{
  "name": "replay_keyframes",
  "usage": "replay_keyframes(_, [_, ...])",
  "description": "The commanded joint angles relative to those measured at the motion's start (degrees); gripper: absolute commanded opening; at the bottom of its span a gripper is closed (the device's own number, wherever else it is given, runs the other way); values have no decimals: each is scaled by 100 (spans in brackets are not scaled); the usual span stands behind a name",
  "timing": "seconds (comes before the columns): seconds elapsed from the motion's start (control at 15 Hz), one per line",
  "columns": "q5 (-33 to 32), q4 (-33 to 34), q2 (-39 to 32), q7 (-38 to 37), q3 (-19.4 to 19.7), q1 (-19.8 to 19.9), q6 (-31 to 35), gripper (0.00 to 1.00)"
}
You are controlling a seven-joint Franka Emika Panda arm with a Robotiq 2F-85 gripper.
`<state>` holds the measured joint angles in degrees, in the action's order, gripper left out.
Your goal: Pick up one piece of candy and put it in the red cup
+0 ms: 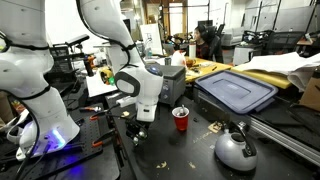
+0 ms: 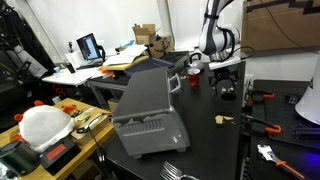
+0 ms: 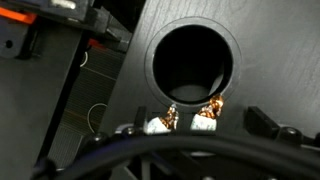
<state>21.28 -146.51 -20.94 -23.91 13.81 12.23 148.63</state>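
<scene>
Red cup [image 1: 180, 119] upright on black table [image 1: 190, 152], beside the jaws

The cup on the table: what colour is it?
Red, with a pale rim; the cup shows best in an exterior view.

The red cup [image 1: 180, 120] has its top open and bare black table [image 1: 195, 150] around it, so there is room to come down from above. The grey toaster oven [image 2: 150, 105] stands close by it. A silver kettle [image 1: 237, 150] sits a bit off to one side.
</scene>
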Motion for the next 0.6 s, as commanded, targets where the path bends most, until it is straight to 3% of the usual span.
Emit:
replay_keyframes(0.0, [279, -188, 280, 97, -117, 23, 180, 100])
replay_keyframes(0.53, [533, -148, 239, 104, -194, 31, 327, 100])
